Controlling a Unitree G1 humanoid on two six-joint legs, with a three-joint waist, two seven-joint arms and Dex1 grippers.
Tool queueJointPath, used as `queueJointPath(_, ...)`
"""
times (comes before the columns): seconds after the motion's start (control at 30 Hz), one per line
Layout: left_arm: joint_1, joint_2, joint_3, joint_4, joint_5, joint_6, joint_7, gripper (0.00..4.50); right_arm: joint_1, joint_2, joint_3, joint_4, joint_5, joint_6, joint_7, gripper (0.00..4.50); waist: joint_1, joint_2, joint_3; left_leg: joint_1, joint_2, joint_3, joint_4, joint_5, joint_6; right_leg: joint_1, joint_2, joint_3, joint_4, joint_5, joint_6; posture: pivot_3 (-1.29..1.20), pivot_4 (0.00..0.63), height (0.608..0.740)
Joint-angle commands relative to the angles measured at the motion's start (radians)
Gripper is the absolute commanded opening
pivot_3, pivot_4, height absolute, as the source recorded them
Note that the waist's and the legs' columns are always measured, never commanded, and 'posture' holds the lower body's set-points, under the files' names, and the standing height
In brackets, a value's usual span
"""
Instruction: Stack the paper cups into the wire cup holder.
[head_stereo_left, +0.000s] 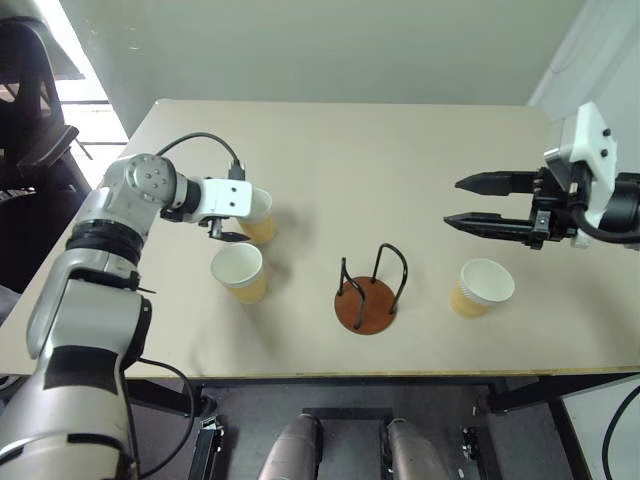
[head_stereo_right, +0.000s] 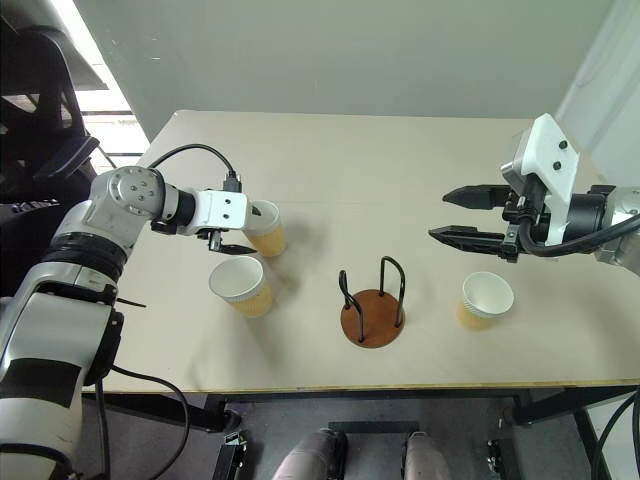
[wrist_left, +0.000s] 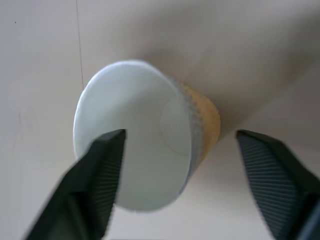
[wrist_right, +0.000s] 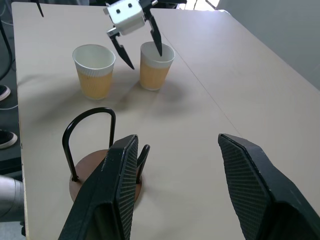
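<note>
Three tan paper cups with white insides stand upright on the table. My left gripper (head_stereo_right: 245, 230) is open at the far left cup (head_stereo_left: 262, 218), with one finger (wrist_left: 100, 175) over its mouth and the other outside its tan wall (wrist_left: 205, 120); a gap still shows on both sides. A second cup (head_stereo_left: 240, 272) stands just in front of it. The wire cup holder (head_stereo_left: 368, 300), a reddish-brown disc with two black loops, sits empty near the table's front middle. The third cup (head_stereo_left: 483, 286) is to its right. My right gripper (head_stereo_left: 455, 202) hovers open above that cup, holding nothing.
The beige table (head_stereo_left: 380, 160) runs far back behind the cups. Its front edge (head_stereo_left: 400, 372) lies close to the holder. A dark chair (head_stereo_left: 35, 130) stands off the table's left side.
</note>
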Motion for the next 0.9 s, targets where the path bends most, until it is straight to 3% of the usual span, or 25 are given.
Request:
queueJointPath(0.03,-0.045,0.0,0.013,0.011,-0.013,0.0,-0.059,2.21,-0.008,-0.017,-0.033,-0.003,-0.012,-0.075,0.047,2.54,-0.001,0.0,0.0,0.0,0.0,0.0,0.0,0.0,0.0,0.0,0.001,0.0,0.0,0.0,0.0,0.0,0.15,0.74)
queueJointPath(0.23,-0.079,-0.006,0.036,0.007,-0.05,0.036,-0.162,0.05,-0.002,-0.017,-0.048,-0.005,0.033,-0.106,0.118,2.54,0.0,0.0,0.0,0.0,-0.001,0.0,0.001,0.001,0.001,0.0,0.001,-0.001,0.0,0.0,0.0,0.0,0.15,0.74)
queueJointPath(0.5,-0.135,0.009,0.085,-0.064,-0.166,0.148,-0.401,0.05,-0.049,-0.02,-0.03,0.011,0.084,-0.094,0.15,2.54,-0.001,0.0,0.0,-0.001,0.0,0.001,0.003,0.001,0.001,0.0,0.001,-0.001,0.001,0.0,0.0,0.0,0.15,0.74)
queueJointPath(0.9,-0.309,0.089,-0.239,-0.522,-0.776,0.538,-0.429,0.05,-0.073,-0.06,-0.018,0.034,0.089,-0.056,0.184,2.54,0.003,0.0,0.0,-0.015,0.001,-0.001,0.012,0.001,0.003,-0.007,-0.002,-0.005,0.003,0.003,0.0,0.0,0.15,0.74)
